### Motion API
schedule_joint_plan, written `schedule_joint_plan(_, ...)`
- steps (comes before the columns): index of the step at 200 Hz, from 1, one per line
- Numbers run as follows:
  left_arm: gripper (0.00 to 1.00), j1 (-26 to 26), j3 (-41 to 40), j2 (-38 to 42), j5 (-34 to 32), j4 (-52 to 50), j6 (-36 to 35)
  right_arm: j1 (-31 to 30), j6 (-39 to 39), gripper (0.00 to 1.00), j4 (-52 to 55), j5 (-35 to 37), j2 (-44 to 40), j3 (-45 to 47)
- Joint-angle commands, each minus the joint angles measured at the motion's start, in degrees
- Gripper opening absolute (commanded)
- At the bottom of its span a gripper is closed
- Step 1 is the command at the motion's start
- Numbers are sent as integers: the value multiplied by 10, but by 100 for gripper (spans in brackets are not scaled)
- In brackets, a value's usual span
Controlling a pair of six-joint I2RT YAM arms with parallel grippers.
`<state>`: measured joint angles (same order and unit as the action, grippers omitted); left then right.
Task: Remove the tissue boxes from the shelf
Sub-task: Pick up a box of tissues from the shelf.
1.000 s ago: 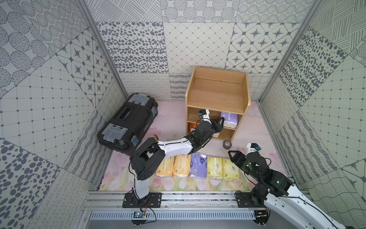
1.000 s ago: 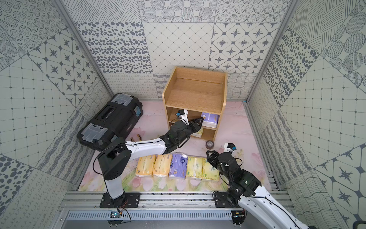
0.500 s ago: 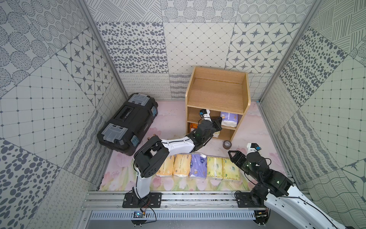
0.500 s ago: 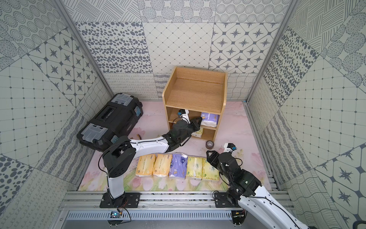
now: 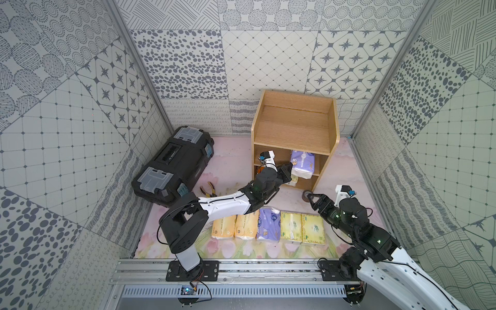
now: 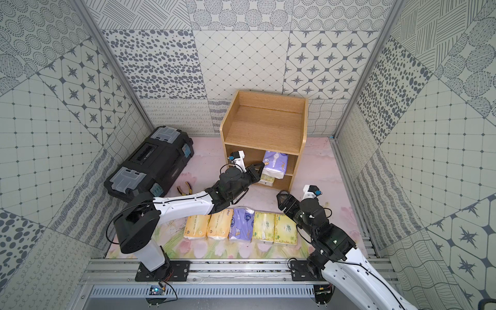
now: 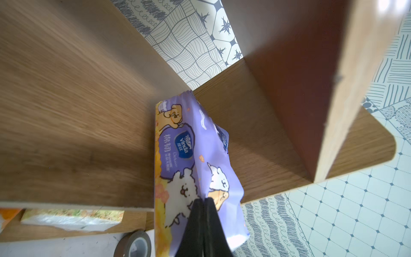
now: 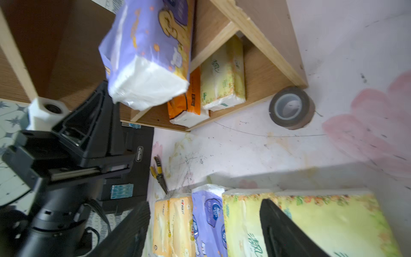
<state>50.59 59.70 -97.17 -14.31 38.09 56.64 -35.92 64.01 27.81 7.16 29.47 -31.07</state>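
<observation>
Lavender pack (image 7: 178,144) is pinched by its wrapper between closed left jaws; right jaws spread, empty.

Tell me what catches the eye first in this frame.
The left pincer is shut on the end of the lavender tissue pack at the middle tier of the shelf. Next comes the row of five packs lying side by side on the floor before it, with the open right pincer hovering near its yellow-green end.
</observation>
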Motion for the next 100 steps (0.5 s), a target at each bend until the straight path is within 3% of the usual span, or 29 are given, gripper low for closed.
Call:
schedule_joint_plan(1, 0, 6, -46, 50, -20, 9, 30, 8, 22, 87, -114, -48, 13, -9)
schedule_joint_plan(41, 0, 21, -95, 88, -42, 7, 53, 31, 68, 92, -207, -34, 55, 22)
schedule_joint_plan(100, 0, 36, -128, 109, -59, 5, 76, 70, 106, 93, -389, -90, 147, 67)
